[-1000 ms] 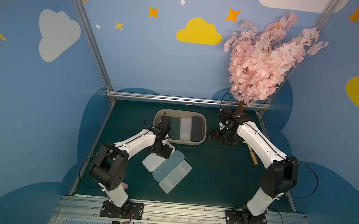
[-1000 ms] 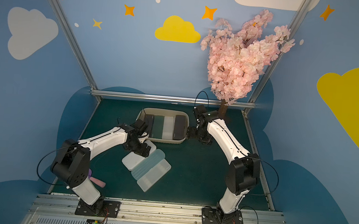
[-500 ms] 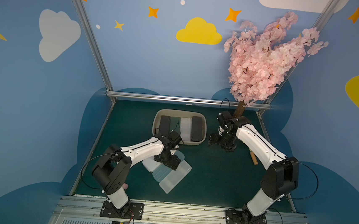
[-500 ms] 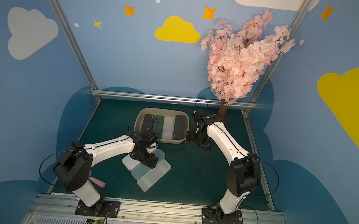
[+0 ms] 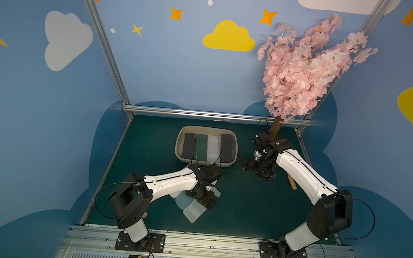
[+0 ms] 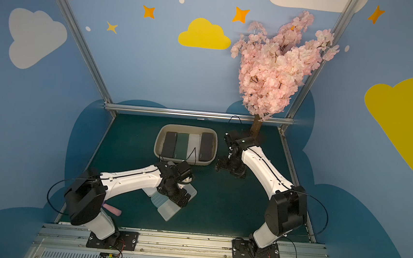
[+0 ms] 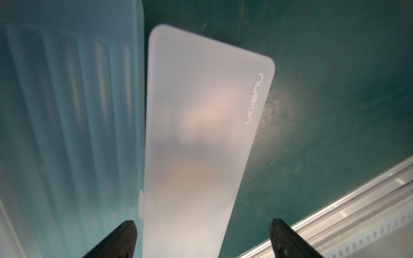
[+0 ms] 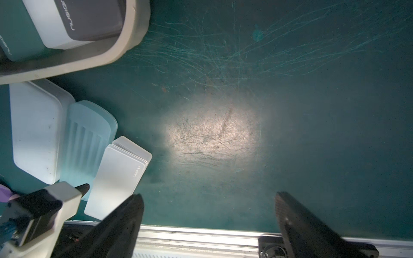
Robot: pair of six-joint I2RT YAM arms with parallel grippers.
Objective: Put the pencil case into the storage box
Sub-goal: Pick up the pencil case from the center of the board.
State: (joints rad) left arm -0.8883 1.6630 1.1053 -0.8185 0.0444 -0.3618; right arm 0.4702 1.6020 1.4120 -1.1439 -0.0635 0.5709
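The beige storage box (image 5: 208, 129) (image 6: 188, 127) (image 8: 125, 44) stands at the back middle of the green mat with several pencil cases side by side in it. In front of it, three more lie on the mat: a white one (image 8: 35, 129), a translucent blue one (image 5: 182, 203) (image 7: 67, 111) and a frosted white pencil case (image 5: 194, 211) (image 6: 168, 211) (image 7: 201, 134). My left gripper (image 5: 206, 197) (image 7: 203, 223) hangs open over the frosted case, fingers on either side without touching. My right gripper (image 5: 257, 171) (image 8: 207, 196) is open over bare mat, right of the box.
A pink blossom tree (image 5: 303, 66) rises at the back right, close behind the right arm. A wooden stick (image 5: 291, 183) lies by the right edge, and a pink object (image 6: 113, 209) lies near the left arm's base. An aluminium rail (image 5: 192, 236) borders the front.
My left gripper has moved from beside the storage box toward the front, coming over the frosted pencil case. The right gripper has drifted slightly forward. Both have stayed open.
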